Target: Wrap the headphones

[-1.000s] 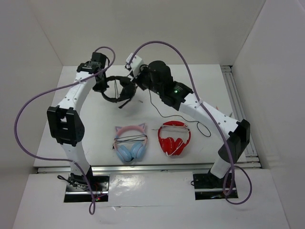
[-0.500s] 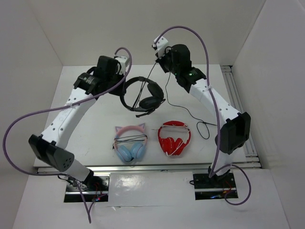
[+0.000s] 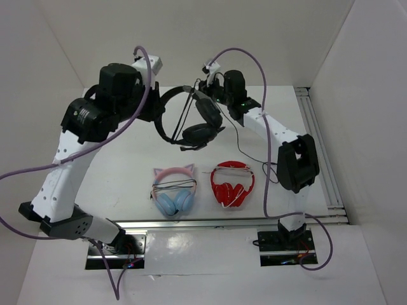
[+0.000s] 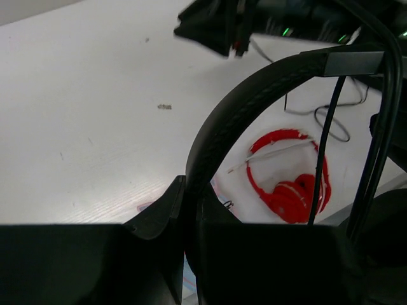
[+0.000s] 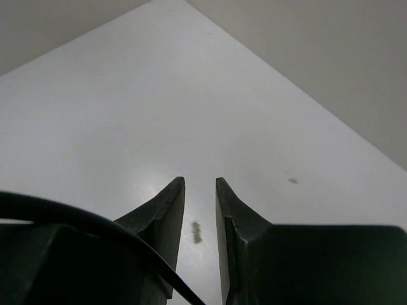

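The black headphones [image 3: 194, 121] hang in the air over the far middle of the table. My left gripper [image 3: 158, 108] is shut on their padded headband [image 4: 254, 95], which runs up out of the jaws in the left wrist view [image 4: 189, 190]. Their thin black cable [image 3: 254, 152] runs taut across the headband loop and trails down to the table on the right. My right gripper [image 3: 205, 86] is just beyond the top of the headband. In the right wrist view its jaws [image 5: 200, 184] stand a narrow gap apart, and the cable [image 5: 95, 222] crosses the left finger's base into that gap.
A pink-and-blue cat-ear pair [image 3: 173, 190] and a red pair [image 3: 232, 184] lie side by side near the table's front edge; the red pair also shows in the left wrist view [image 4: 286, 190]. White walls enclose the table on three sides. A rail [image 3: 318, 140] runs along the right.
My left arm has lifted and swung the headphones toward the middle. My right gripper has come down to the top of the headband, with the cable now drawn across the loop.
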Robot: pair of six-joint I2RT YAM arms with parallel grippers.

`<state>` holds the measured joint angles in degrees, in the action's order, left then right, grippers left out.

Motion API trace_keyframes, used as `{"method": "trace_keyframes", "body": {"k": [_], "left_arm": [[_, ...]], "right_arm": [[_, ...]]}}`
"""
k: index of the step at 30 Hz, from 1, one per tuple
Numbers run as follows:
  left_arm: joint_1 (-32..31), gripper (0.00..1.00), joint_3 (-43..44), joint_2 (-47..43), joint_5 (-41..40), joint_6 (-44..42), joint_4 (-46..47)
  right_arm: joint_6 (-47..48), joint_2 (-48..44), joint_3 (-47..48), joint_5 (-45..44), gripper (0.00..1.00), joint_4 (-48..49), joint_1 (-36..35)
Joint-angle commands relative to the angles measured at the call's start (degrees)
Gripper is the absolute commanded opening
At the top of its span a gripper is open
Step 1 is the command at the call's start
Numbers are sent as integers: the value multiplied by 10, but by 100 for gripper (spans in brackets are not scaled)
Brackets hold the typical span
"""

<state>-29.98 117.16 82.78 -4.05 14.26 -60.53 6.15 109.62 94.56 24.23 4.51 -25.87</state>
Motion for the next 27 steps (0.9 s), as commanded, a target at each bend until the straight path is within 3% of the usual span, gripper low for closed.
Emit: {"method": "trace_keyframes", "body": {"k": [1,6,12,19,21,22,25,27], "left_arm": [[-8,0,47,-22,-36,56,14],[-8,0,85,-7,-151,131,14],[57,0,85,-14,-330,240,73],[172,0,152,69,-280,299,91],[209,0,159,99,-240,328,91],[221,0,159,109,-222,335,96],[275,0,159,154,-156,371,96],[297,0,154,172,-156,377,96]], "right_arm": [[-112,42,-45,97,34,156,-40],[-198,122,-31,141,38,241,-62],[-186,152,-54,130,43,219,-74],[-154,97,-139,118,35,202,-74],[-147,76,-161,118,23,197,-68],[-132,67,-168,118,2,182,-68],[-101,21,-201,96,0,156,-76],[-82,-7,-215,74,0,132,-98]]}}
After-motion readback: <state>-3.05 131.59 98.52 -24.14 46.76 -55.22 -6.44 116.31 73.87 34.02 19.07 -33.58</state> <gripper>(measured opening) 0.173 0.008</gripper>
